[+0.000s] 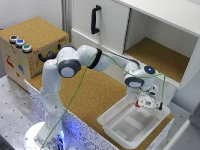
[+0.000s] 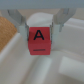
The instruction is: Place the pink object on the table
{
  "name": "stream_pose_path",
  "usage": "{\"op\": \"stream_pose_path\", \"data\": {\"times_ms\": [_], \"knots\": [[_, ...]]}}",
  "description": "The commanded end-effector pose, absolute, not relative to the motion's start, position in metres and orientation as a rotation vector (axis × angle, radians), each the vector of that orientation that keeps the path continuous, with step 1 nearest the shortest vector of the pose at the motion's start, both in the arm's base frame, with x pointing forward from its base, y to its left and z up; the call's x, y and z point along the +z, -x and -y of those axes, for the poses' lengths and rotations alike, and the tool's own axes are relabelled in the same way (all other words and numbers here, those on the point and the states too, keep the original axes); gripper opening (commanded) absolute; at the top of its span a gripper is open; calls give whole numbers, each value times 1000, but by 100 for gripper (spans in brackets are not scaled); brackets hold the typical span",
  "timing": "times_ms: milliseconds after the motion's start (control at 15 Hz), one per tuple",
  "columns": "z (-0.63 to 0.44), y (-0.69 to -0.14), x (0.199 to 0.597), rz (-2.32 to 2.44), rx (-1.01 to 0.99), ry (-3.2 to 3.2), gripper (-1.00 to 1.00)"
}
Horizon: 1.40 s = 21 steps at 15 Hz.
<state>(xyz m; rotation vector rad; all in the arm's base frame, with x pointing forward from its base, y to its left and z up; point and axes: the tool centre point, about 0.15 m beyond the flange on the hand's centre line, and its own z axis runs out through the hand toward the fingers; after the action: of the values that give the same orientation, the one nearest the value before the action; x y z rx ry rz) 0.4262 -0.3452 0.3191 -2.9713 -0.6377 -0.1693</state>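
The pink object (image 2: 40, 41) is a small pinkish-red cube with a black letter A on its face. It sits between the two fingers of my gripper (image 2: 41, 30), which is shut on it. In the exterior view my gripper (image 1: 148, 102) hangs at the exterior view's right, over the far edge of a white tray, and the pink object (image 1: 138, 103) shows as a small red spot at its tip. The table (image 1: 95, 95) with its tan cork top stretches to the exterior view's left of the tray. The wrist view shows white plastic below the cube.
The white tray (image 1: 132, 122) stands on the table's near right corner. A cork-topped box with coloured buttons (image 1: 35, 45) sits at the back left. Behind the gripper is a white cabinet with an open compartment (image 1: 157, 57) and a black door handle (image 1: 94, 19).
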Motion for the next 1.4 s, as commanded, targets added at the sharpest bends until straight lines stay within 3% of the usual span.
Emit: {"op": "stream_pose_path", "data": {"times_ms": [0,667,1333], "knots": [[277,-428,340,404,-86,2980,-100],[196,-395,300,70,-38,3122,-100],[124,-341,235,258,-65,3158,-100]]}}
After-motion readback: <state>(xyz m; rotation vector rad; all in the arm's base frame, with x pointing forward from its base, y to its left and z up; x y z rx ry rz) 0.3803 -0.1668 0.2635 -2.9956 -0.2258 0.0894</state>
